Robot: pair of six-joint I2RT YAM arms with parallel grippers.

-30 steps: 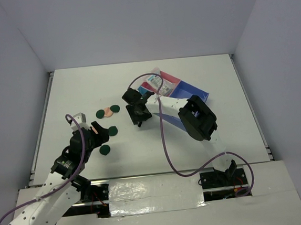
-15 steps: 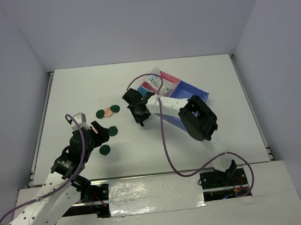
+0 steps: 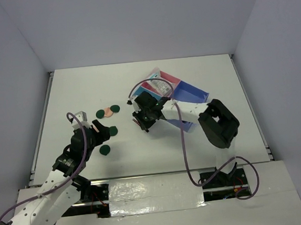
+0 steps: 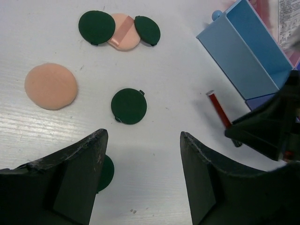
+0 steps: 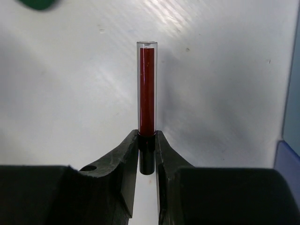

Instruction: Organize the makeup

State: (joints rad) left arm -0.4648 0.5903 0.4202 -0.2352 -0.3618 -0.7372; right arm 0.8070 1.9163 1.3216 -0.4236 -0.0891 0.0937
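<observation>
The right pincer (image 5: 146, 151) is pinching the black end of a red stick (image 5: 146, 86). Its own wrist camera shows this plainly: the clear-capped red length points straight out from the fingers over the white tabletop (image 5: 70, 103). From overhead the grip is nearly lost under the dark wrist, and I cannot tell whether the stick touches the surface. The stick sits mid-table, just left of the blue tray (image 3: 193, 93).

The left pincer (image 4: 140, 187) is spread wide with nothing between its fingers, hanging over the left part of the tabletop. Its camera shows what the overhead view barely does: a large peach disc (image 4: 50, 86) lying alone, one green disc (image 4: 128, 106) to its right, and another half hidden under the left finger. At the far side a smaller peach disc (image 4: 124, 37) lies between two green ones that overlap its edges. The overhead and left wrist cameras both show the white packet (image 3: 158, 85) lying in the tray's far pink compartment (image 3: 172, 79).

Compared with a second ago, the right arm's elbow has swung right and nearer, and its pincer has shifted a little right and nearer. The packet is now more exposed. The left arm and the discs look unchanged.
</observation>
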